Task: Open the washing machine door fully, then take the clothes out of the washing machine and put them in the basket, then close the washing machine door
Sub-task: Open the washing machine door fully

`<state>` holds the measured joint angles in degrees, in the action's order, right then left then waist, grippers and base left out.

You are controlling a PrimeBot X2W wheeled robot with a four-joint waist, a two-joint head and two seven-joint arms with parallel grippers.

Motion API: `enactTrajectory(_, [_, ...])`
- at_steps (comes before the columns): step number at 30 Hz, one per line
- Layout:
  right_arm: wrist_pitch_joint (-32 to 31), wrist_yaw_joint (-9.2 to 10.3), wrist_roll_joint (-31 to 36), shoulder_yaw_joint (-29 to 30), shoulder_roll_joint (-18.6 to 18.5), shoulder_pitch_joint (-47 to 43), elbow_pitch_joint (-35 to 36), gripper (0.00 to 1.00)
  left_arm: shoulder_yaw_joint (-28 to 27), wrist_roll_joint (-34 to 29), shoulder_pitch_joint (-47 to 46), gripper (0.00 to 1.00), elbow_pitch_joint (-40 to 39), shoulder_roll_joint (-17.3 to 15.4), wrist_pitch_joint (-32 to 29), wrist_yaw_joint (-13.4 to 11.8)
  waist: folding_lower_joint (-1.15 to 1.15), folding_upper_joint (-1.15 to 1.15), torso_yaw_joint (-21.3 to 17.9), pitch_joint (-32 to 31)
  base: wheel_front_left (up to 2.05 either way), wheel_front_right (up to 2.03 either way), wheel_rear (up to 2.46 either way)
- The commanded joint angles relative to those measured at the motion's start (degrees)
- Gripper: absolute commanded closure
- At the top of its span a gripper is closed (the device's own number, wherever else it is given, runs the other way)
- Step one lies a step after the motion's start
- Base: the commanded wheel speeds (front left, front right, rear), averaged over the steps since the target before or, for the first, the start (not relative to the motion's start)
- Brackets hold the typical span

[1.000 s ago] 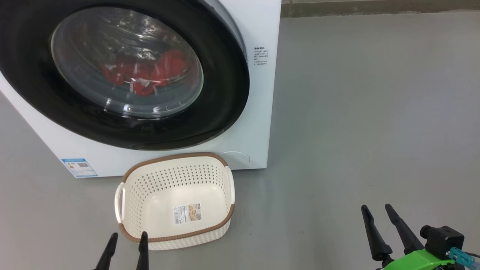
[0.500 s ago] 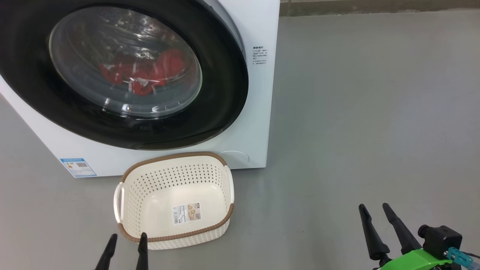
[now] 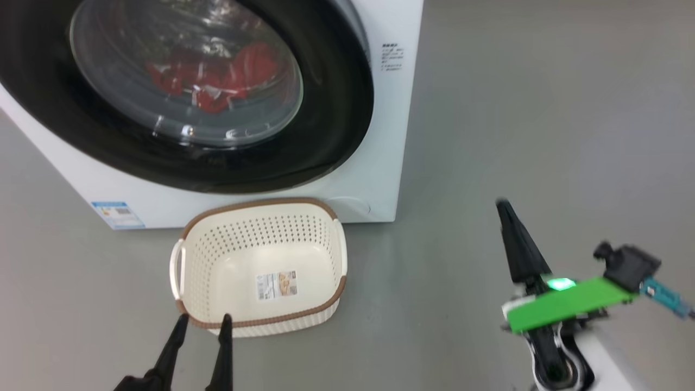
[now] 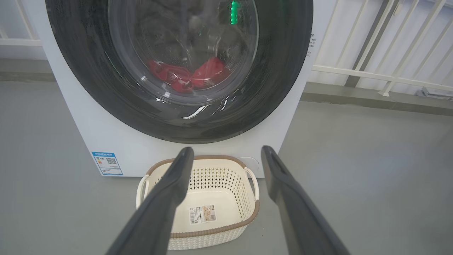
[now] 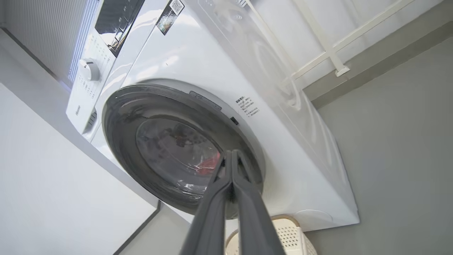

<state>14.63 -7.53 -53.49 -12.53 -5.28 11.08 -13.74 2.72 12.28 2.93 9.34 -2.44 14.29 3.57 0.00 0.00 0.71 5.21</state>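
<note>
Two fingers of my left end effector [image 3: 203, 319] stood wide near the basket [image 3: 255, 239]; my right end effector [image 3: 504, 209] was pinched together, empty.

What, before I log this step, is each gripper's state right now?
Left gripper: open, holding nothing.
Right gripper: closed, holding nothing.

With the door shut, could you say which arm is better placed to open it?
Likely right: the right gripper, shut, points toward the washing machine door; the left gripper sits open, low by the basket.
</note>
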Motion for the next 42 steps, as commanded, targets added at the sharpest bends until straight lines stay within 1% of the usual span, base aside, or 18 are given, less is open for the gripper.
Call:
enactTrajectory(1, [0.37, 0.04, -2.56, -2.05, -0.33, 2.64, 1.95, 1.0, -1.33, 0.52, -2.17, 0.0, -1.66, -0.43, 0.71, 0.19, 0.0, 0.0, 1.24, 1.51, 0.0, 0.0, 0.0])
enactTrajectory(2, [0.37, 0.04, -9.02, -3.86, -1.35, 5.62, 3.11, 1.0, -0.59, 0.9, -3.07, 0.0, -1.73, -0.43, 0.71, 0.24, 0.0, 0.0, 2.0, 2.83, 0.0, 0.0, 0.0])
enactTrajectory(5, [0.37, 0.04, -16.24, -6.25, -3.39, 10.09, 4.5, 1.0, 0.44, 1.36, -4.51, 0.0, -1.75, -0.43, 0.71, 0.24, 0.0, 0.0, 3.17, 4.95, 0.0, 0.0, 0.0])
enactTrajectory(8, [0.06, 0.04, -22.89, -7.09, -5.29, 14.5, 5.69, 1.0, 1.47, 1.96, -6.03, 0.0, -1.79, -0.43, 0.71, 0.09, 0.0, 0.0, 4.47, 7.3, 0.0, 0.0, 0.0])
enactTrajectory(10, [-0.7, 0.04, -26.21, -7.25, -6.83, 17.45, 6.12, 1.0, 2.2, 2.36, -7.09, 0.0, -1.75, -0.43, 0.71, -0.04, 0.0, 0.0, 5.37, 8.92, 0.0, 0.0, 0.0])
enactTrajectory(14, [-4.45, 0.04, -32.89, -6.67, -9.31, 22.79, 6.97, 1.0, 3.78, 3.07, -9.24, 0.0, -1.63, -0.43, 0.71, -0.2, 0.0, 0.0, 7.17, 11.8, 0.0, 0.0, 0.0])
enactTrajectory(19, [-12.47, 0.04, -41.37, -3.18, -11.22, 27.97, 6.45, 1.0, 5.89, 4.05, -11.51, 0.0, -1.64, -0.43, 0.71, -0.52, 0.0, 0.0, 9.24, 14.76, 0.0, 0.0, 0.0])
enactTrajectory(25, [-23.93, 0.04, -47.82, 1.89, -12.35, 33.0, 4.48, 1.0, 8.24, 5.24, -13.61, 0.0, -1.42, -0.43, 0.71, -0.93, 0.0, 0.0, 11.39, 17.79, 0.0, 0.0, 0.0])
enactTrajectory(31, [-34.37, 0.04, -50.52, 5.13, -12.94, 37.97, 0.39, 1.0, 9.4, 6.23, -15.19, 0.0, -1.23, -0.43, 0.71, -1.19, 0.0, 0.0, 12.98, 20.0, 0.0, 0.0, 0.0])
enactTrajectory(32, [-34.37, 0.04, -50.52, 5.13, -12.94, 37.97, 0.39, 1.0, 9.4, 6.23, -15.19, 0.0, -1.23, -0.43, 0.71, -1.19, 0.0, 0.0, 12.98, 20.0, 0.0, 0.0, 0.0])
enactTrajectory(37, [-41.98, 0.04, -51.86, 6.14, -13.63, 42.24, -3.95, 1.0, 10.75, 6.91, -16.16, 0.0, -1.1, -0.43, 0.71, -1.25, 0.0, 0.0, 14.06, 21.62, 0.0, 0.0, 0.0])
enactTrajectory(42, [-46.22, 0.04, -52.43, 7.51, -14.09, 46.84, -7.67, 1.0, 12.03, 7.69, -17.2, 0.0, -1.24, -0.43, 0.71, -1.52, 0.0, 0.0, 15.15, 23.5, 0.0, 0.0, 0.0])
